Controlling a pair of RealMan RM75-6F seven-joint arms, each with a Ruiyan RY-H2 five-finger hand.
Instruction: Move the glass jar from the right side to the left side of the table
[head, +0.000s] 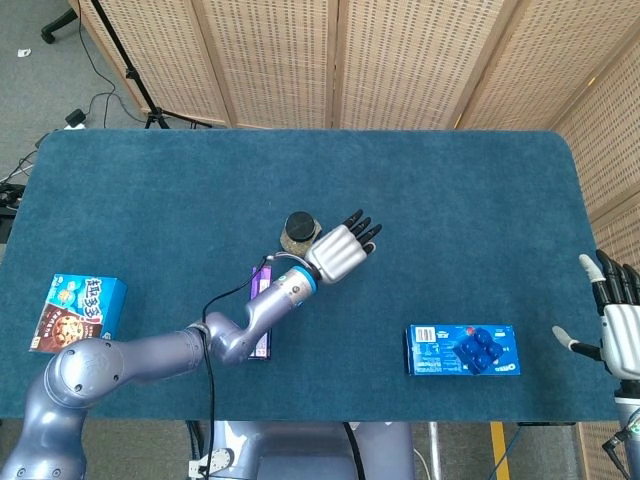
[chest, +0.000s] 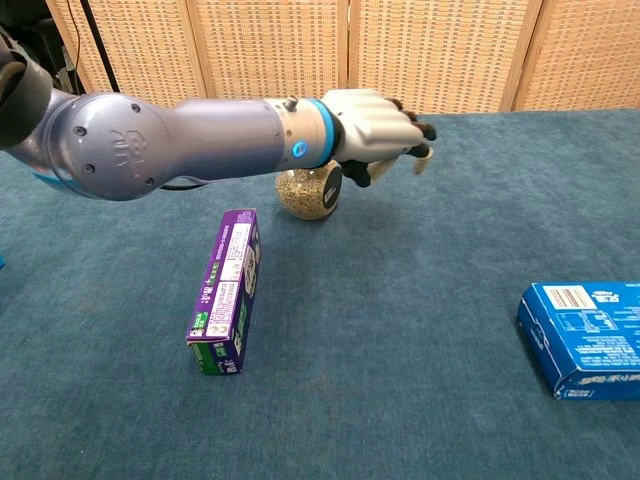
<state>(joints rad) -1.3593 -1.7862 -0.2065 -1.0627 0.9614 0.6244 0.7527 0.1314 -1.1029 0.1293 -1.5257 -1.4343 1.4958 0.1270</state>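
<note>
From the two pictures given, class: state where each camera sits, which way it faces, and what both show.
Head view: high, looking down on the table; shows the left hand and right hand.
Chest view: low at the near edge, looking across toward the screens; shows the left hand only.
Shared: glass jar, purple box, blue box.

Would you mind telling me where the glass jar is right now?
The glass jar stands near the table's middle, just beyond the purple box in both views, beside the left hand.
</note>
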